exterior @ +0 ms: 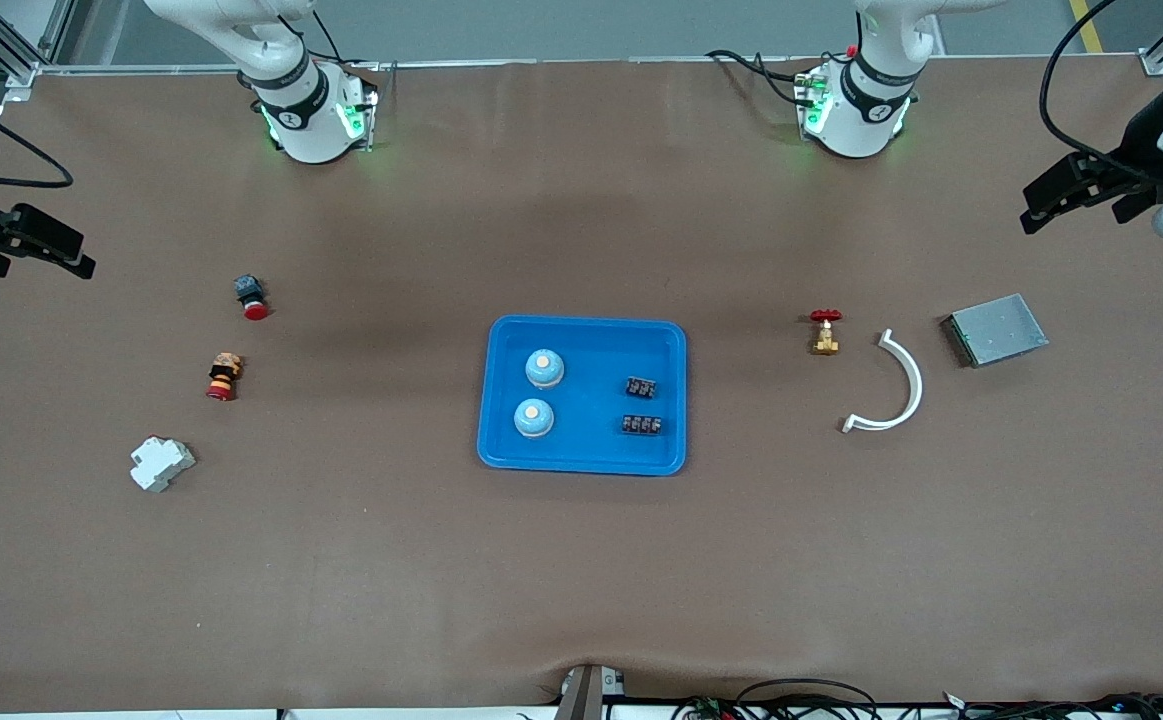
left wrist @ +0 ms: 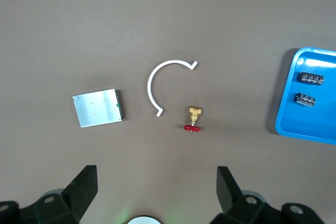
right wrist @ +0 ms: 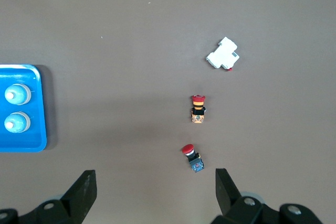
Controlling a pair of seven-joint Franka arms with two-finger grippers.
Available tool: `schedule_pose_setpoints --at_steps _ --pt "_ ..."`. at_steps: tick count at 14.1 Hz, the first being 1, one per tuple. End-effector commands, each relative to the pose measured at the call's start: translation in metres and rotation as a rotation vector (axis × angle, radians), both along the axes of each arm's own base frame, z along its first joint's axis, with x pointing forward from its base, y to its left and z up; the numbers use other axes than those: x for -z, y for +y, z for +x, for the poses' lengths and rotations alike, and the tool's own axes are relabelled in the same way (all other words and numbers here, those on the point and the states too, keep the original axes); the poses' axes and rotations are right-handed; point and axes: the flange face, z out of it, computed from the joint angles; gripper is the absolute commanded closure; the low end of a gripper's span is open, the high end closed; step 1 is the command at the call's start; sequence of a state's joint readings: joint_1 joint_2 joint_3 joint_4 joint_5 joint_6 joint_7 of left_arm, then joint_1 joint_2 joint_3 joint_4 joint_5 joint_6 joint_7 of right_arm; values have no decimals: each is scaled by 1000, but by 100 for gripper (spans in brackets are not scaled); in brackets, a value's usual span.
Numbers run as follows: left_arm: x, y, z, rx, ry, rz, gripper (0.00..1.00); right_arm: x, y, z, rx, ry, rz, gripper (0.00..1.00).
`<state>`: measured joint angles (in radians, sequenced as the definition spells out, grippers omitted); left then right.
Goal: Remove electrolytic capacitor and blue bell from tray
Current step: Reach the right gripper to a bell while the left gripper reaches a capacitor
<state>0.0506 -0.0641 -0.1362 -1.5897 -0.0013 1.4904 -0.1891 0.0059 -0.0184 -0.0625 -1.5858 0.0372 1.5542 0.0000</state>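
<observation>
Tray [exterior: 584, 330]: two bells [exterior: 544, 369], two capacitors [exterior: 642, 387] inside, well clear of all fingers | left gripper [exterior: 1051, 205], right gripper [exterior: 51, 255]: spread wide, empty, waiting at table ends | bells: probably light, hard, slick domes, pinch the sides | capacitors: small, stiff, grip across the body

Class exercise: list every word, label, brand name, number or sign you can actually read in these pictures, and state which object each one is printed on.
No text can be read anywhere in these pictures.
Black parts in the tray: any markings too small to read.
Grey metal box: bare top, no print visible.
White block: no label can be made out.
The two bells show no lettering.
</observation>
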Motion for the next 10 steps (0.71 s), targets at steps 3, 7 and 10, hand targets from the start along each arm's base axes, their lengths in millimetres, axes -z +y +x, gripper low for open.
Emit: schedule_pose_setpoints --at_steps 3,7,10 --pt "62 -17 43 -5 62 -13 0 11 5 -2 14 24 16 0" --pt "120 -68 68 -173 102 -13 0 55 51 2 97 31 49 0" --pt "152 -115 72 -303 117 6 0 87 115 -1 167 19 46 0"
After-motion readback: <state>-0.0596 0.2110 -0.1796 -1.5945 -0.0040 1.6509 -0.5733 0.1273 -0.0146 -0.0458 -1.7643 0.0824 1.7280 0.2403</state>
